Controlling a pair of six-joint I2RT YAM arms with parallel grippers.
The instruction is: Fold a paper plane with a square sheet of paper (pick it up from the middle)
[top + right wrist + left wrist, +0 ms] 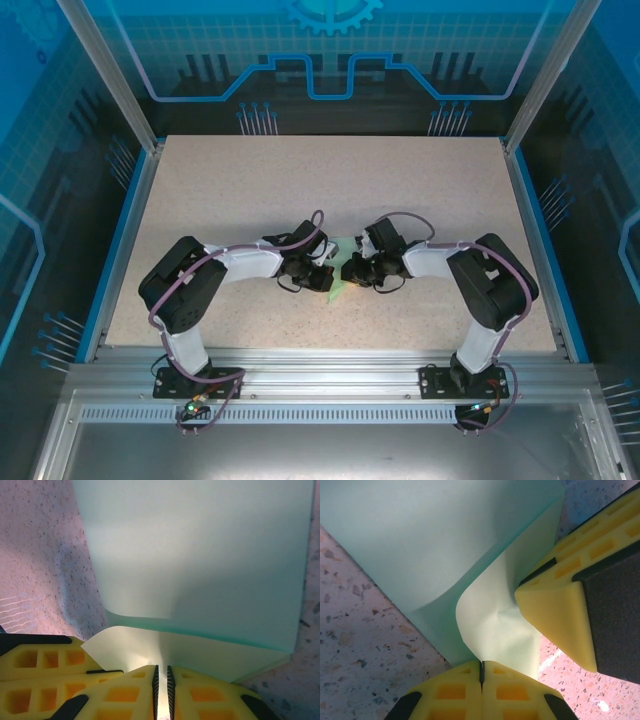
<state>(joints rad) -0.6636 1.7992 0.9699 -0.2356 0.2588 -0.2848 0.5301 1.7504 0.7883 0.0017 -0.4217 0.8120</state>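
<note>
The square sheet of paper (340, 262) is pale mint green and lies at the middle of the table between both grippers. One part of it is curled up and over, showing a lighter underside (490, 625). My left gripper (481, 666) is shut, pinching the edge of that raised flap. My right gripper (161, 669) is at the same flap on the opposite side, its pads partly open with paper running into them. In the left wrist view the right gripper's yellow fingers (560, 615) press into the paper, which wrinkles there. The flat part of the sheet (200, 555) rests on the table.
The speckled beige table (330, 180) has blue rails along its left and right sides. An aluminium frame runs along the near edge, where the arm bases (190, 380) are bolted. The left gripper's fingers (45, 665) sit close beside the right one's.
</note>
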